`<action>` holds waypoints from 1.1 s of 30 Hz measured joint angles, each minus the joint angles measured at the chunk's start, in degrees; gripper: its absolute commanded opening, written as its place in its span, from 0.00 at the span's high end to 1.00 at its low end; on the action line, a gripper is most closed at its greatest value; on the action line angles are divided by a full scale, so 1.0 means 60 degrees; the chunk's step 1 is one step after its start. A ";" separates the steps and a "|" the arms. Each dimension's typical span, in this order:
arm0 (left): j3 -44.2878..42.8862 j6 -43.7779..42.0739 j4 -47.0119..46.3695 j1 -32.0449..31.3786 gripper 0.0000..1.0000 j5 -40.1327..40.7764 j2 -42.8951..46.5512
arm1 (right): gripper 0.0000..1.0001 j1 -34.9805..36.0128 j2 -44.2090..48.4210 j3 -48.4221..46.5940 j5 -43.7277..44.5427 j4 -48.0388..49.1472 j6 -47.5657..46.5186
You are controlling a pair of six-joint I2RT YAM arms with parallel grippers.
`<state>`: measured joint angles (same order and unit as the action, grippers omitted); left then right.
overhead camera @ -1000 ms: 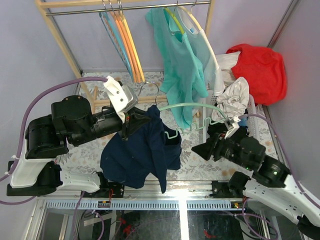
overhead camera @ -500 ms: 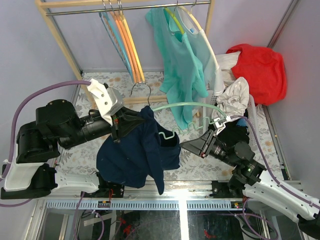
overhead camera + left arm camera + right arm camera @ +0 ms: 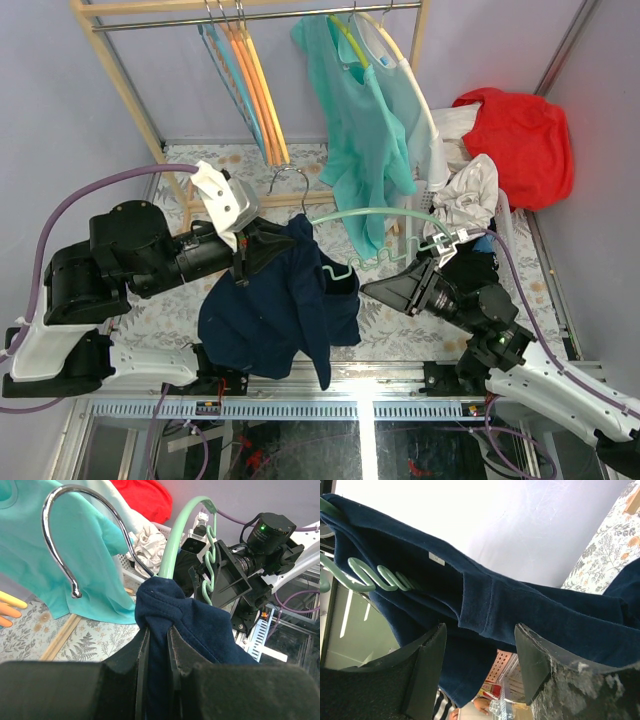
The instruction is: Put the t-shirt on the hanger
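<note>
My left gripper (image 3: 156, 645) pinches the t-shirt (image 3: 270, 310) at the hanger (image 3: 370, 212) neck, only one side covered I think; my right gripper (image 3: 479, 635) is open, empty.

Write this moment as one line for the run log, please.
left tool: shut on t-shirt | right tool: open, facing cloth, no grip | hanger: partly under t-shirt, one arm bare

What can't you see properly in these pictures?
- Top view: left end of the hanger, covered by the navy t-shirt.
- Left wrist view: fingertips of the left gripper, buried in t-shirt cloth.
- Right wrist view: print on the white label, too small; hanger cut off by the left edge.
</note>
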<state>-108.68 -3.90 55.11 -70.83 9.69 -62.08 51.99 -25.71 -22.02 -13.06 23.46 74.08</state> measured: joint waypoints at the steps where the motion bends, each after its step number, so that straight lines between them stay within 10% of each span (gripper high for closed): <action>1: 0.0051 0.0000 -0.0044 0.0000 1.00 -0.0004 0.0007 | 0.36 0.0000 -0.0047 -0.0051 0.0004 -0.0091 -0.0007; 33: 0.0470 -0.0004 -0.0284 0.0000 1.00 -0.0299 -0.0007 | 0.42 0.0000 -0.2641 -0.3231 0.0131 -0.4200 -0.1825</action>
<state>-105.86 -3.92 53.41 -70.83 7.90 -62.13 51.99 -41.56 -41.41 -12.27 -1.74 63.13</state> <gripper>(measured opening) 0.121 0.603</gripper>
